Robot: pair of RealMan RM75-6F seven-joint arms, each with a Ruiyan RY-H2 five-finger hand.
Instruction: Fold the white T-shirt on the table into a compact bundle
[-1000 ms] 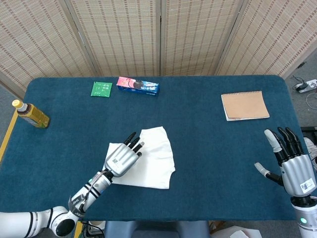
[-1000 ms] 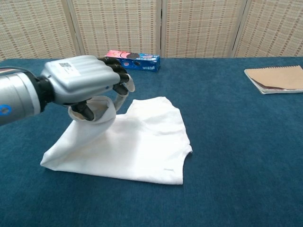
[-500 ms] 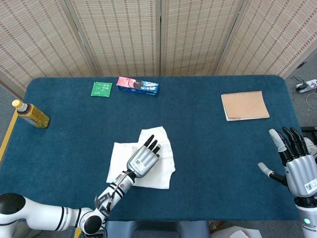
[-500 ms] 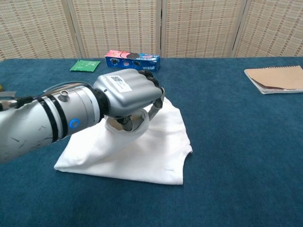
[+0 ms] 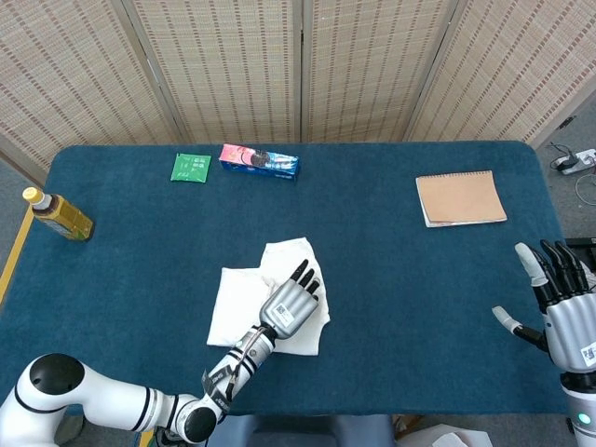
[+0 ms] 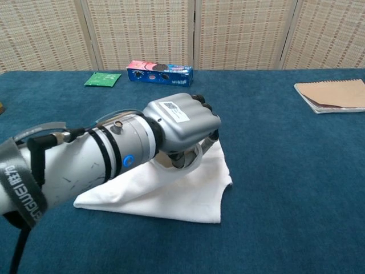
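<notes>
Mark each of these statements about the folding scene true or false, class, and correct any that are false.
1. The left hand grips a fold of the white T-shirt. True.
2. The right hand presses on the T-shirt too. False: it is at the table's right edge, fingers spread, holding nothing.
3. The brown notebook lies on the T-shirt. False: it lies apart, on the far right of the table.
4. A green packet lies beside a blue box at the far edge. True.
5. The bottle stands upright mid-table. False: it lies on its side at the left edge.
</notes>
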